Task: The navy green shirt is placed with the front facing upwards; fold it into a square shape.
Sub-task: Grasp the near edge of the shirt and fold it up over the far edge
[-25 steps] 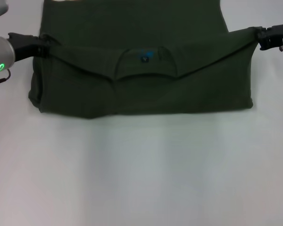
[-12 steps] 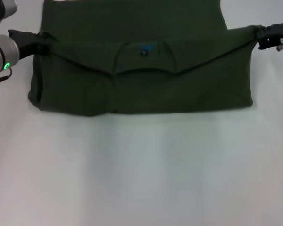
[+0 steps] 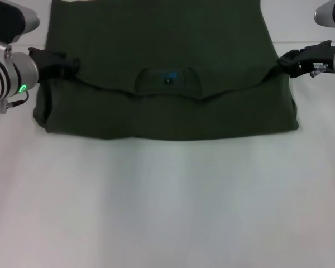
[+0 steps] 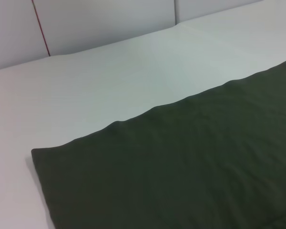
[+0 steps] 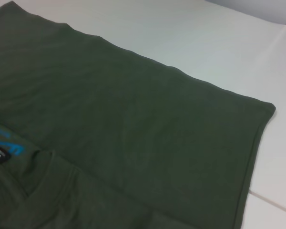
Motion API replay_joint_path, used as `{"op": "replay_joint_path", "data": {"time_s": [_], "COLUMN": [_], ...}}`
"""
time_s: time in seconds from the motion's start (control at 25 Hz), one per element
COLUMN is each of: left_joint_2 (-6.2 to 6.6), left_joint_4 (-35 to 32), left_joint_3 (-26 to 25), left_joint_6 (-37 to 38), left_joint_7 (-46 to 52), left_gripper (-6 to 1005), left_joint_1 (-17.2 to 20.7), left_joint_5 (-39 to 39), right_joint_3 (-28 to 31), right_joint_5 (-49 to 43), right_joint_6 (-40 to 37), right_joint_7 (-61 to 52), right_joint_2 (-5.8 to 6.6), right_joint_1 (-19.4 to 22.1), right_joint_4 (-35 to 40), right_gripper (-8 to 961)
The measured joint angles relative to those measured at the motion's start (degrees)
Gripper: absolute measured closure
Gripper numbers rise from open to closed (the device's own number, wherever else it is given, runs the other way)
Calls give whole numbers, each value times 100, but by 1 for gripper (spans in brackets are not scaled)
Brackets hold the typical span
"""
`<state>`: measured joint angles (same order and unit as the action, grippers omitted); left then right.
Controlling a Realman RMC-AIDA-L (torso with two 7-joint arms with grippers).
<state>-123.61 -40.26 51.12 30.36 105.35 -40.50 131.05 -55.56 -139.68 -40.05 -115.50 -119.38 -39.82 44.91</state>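
The navy green shirt (image 3: 162, 72) lies on the white bench (image 3: 167, 201), its collar end doubled over so the neck tag (image 3: 168, 80) faces up. The left hand (image 3: 64, 66) is clamped on the folded layer's left corner, the right hand (image 3: 286, 64) on its right corner. To do this fold well, I judge that the 2 hands should travel level and together, holding the edge taut, lay it square to the shirt's sides, then let go only once the cloth rests flat.
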Motion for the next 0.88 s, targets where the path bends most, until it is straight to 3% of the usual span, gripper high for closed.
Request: {"op": "replay_joint_path", "data": {"time_s": [0.24, 0.32, 0.52, 0.76, 0.84, 0.88], "left_joint_2": [-6, -5, 20, 127, 143, 142], "left_joint_4": [-29, -60, -112, -575, -796, -905], "left_joint_3": [-66, -115, -238, -876, -1139, -1264], "left_joint_6": [-20, 4, 153, 1809, 2512, 2859], "left_joint_7": [16, 24, 32, -156, -300, -365], "left_gripper": [587, 489, 381, 251, 76, 77], "left_joint_1": [10, 40, 136, 454, 639, 747], "left_joint_5": [-10, -23, -56, -624, -850, -937], "right_joint_3": [6, 4, 41, 63, 63, 62], "right_joint_5": [-25, -23, 17, 553, 822, 1000], "right_joint_6": [16, 11, -122, -1024, -1399, -1619], "right_joint_7": [7, 41, 114, 123, 137, 166], "right_joint_2": [-7, -6, -3, -10, -10, -9], "right_joint_1": [49, 123, 278, 732, 948, 1090], "right_joint_4": [73, 171, 430, 1268, 1625, 1814], "right_gripper": [714, 499, 296, 37, 36, 36]}}
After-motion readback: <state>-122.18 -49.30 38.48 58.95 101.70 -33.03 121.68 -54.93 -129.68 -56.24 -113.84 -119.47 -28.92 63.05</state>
